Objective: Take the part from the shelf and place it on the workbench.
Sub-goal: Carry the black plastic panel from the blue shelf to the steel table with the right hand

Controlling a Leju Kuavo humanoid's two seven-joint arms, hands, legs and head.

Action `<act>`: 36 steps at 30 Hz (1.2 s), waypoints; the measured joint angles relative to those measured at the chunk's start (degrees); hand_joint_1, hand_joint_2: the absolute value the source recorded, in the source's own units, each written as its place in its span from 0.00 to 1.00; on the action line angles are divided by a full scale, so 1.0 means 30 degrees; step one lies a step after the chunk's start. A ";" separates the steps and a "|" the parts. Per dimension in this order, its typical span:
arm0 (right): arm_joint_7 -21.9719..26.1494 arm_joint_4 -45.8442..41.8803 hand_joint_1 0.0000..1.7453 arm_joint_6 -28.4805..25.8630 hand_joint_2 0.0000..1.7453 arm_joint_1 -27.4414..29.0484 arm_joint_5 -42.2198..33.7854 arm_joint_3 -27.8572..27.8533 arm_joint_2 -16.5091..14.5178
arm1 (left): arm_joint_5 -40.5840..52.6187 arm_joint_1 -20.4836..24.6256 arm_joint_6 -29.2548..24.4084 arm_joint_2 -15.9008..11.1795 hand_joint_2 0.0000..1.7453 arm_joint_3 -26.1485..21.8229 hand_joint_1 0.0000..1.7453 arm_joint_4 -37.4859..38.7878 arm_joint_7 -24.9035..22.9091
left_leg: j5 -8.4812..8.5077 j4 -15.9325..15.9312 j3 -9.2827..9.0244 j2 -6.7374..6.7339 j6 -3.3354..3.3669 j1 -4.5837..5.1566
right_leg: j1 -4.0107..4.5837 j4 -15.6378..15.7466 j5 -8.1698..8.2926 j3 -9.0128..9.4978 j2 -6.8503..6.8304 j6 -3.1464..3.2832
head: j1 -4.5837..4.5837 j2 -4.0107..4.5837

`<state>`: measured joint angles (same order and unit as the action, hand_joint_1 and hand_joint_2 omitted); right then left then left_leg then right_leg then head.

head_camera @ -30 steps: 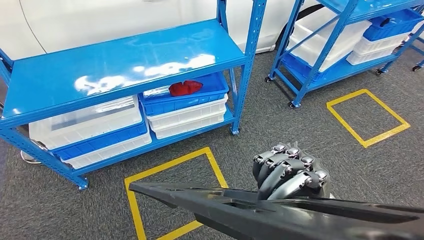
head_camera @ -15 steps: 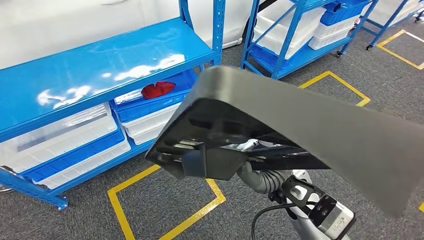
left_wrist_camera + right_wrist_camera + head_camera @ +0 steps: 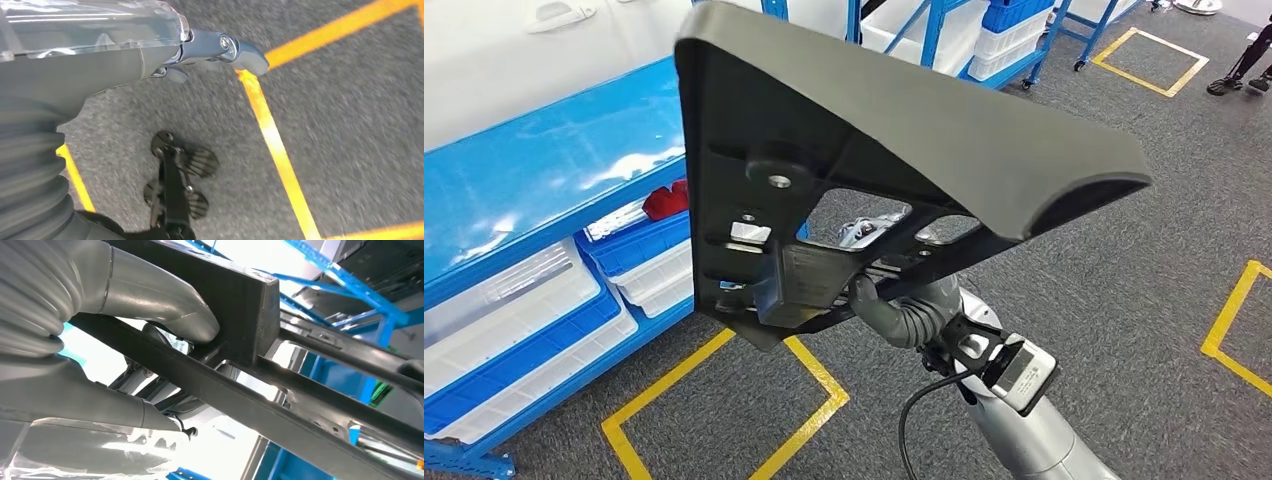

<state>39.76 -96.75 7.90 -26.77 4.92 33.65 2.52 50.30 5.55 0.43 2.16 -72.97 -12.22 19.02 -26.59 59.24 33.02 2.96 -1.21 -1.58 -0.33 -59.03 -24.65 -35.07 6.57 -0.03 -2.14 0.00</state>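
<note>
The right hand [image 3: 879, 262] grips the dark part [image 3: 854, 140] from beneath, holding it tilted high above the floor beside the shelf [image 3: 534, 190]; the left hand [image 3: 220, 50] hangs with fingers apart, holding nothing.

I count one large dark part [image 3: 894, 120], held up in my right hand [image 3: 894, 300]. My left hand [image 3: 220, 47] makes two hands in all. Beside the part stands one blue shelf [image 3: 534, 190], and behind the part a second blue shelf [image 3: 944, 40]. On the near shelf's lower level lies one red thing [image 3: 664, 200] in a blue bin [image 3: 629, 240]. Yellow taped squares on the floor: three, one below the part [image 3: 724, 420], one far behind it [image 3: 1149, 62], one partly seen off to its side [image 3: 1234, 320].
</note>
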 joint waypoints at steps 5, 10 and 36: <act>0.0018 0.0410 1.00 -0.0007 1.00 -0.0362 -0.0727 -0.0705 -0.0015 | 0.0117 -0.0077 -0.0011 -0.0149 1.00 -0.0113 0.00 -0.0005 -0.0158 | 0.0164 -0.0207 -0.0051 -0.0962 0.0619 -0.0007 | -0.0019 -0.2172 -0.1155 -0.1155 -0.1600 -0.0494 | 0.0006 0.0000; 0.0014 0.0751 1.00 0.0033 1.00 -0.0396 -0.1275 -0.1820 0.0014 | 0.0138 -0.0130 -0.0100 -0.0149 1.00 -0.0169 0.00 -0.0005 -0.0541 | 0.0042 -0.0206 -0.0109 -0.2135 0.0670 0.0101 | -0.0113 -0.4347 -0.1403 -0.2388 -0.2211 -0.0560 | 0.0006 0.0000; 0.0038 -0.2679 1.00 0.0559 1.00 0.3650 -0.0526 -0.4723 0.0273 | 0.1257 -0.0107 -0.0381 -0.0027 1.00 0.0076 0.00 -0.0005 -0.1297 | 0.0284 -0.0627 -0.0309 -0.0860 0.0718 0.0078 | 0.0075 -0.2365 -0.1347 -0.1267 -0.1350 -0.0295 | 0.0011 0.0000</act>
<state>39.87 -104.79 9.58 -15.82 3.34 19.49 3.34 54.07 5.23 -0.71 2.08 -72.74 -12.24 15.12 -25.74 57.36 32.10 0.38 0.95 -1.34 -0.11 -66.12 -28.70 -38.87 2.52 -0.92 -2.10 0.00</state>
